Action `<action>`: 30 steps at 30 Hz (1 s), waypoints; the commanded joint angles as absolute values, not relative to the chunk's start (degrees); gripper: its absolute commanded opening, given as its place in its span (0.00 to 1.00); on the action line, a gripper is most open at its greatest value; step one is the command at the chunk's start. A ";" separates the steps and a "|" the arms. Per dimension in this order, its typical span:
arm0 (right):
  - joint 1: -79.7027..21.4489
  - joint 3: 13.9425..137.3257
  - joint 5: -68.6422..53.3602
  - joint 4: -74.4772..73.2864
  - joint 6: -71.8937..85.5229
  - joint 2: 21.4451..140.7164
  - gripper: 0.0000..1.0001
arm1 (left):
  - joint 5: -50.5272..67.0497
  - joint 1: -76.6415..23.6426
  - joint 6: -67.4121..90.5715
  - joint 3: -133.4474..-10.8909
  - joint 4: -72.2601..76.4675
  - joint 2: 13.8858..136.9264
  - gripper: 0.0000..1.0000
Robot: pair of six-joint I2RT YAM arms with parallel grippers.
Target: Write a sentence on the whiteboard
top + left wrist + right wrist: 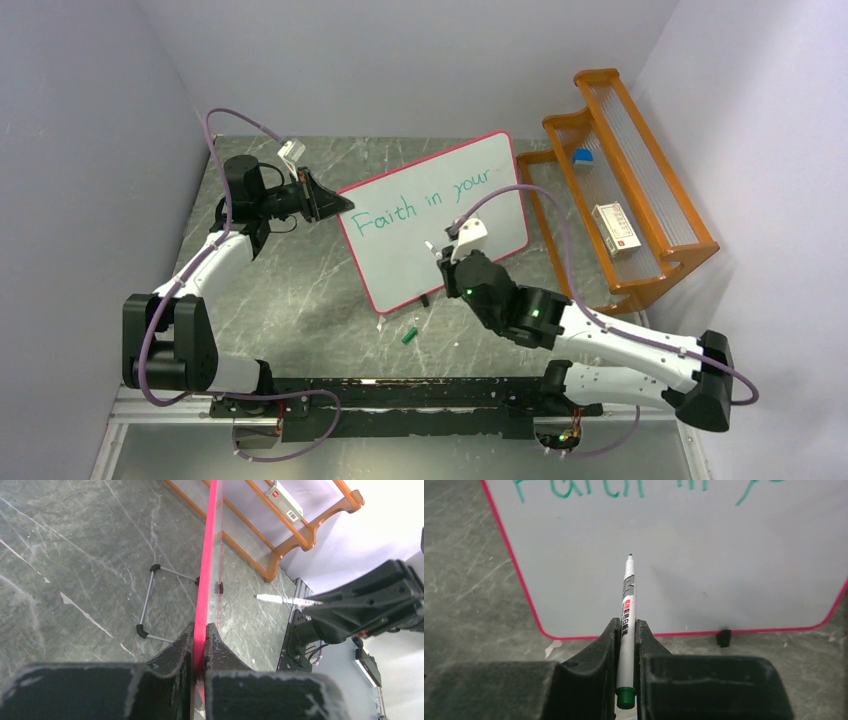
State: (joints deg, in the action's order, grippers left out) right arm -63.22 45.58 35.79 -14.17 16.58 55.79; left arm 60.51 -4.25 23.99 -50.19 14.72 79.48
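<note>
The right gripper (626, 626) pinches a slim white marker with a green end (628, 605), tip at the blank lower half of the white, pink-framed whiteboard (724, 570) standing on the grey stone table (290, 300). The left gripper (199, 636) clamps its edge. Pressing hard could push the marker back through the jaws or tilt the whiteboard, skewing the green handwritten sentence (425, 200).

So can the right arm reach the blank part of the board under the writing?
Probably yes. The marker in the right fingers points at the bare lower part of the whiteboard, below the green words, with nothing in between.
</note>
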 commanded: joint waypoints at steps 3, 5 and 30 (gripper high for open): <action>-71.42 46.16 43.72 -9.69 18.81 62.27 0.00 | 56.47 -5.45 20.04 -49.09 9.88 79.97 0.05; -72.56 47.15 44.21 -8.65 18.45 64.60 0.00 | 56.58 -5.45 20.10 -49.13 9.96 79.90 0.05; -72.69 53.91 47.90 -7.25 16.63 75.17 0.00 | 56.91 -5.45 20.02 -49.22 9.80 79.96 0.05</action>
State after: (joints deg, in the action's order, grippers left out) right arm -72.62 51.79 44.82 -8.40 16.86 74.43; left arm 60.25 -4.36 23.79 -50.19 14.31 79.18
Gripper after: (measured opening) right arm 0.120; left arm 0.085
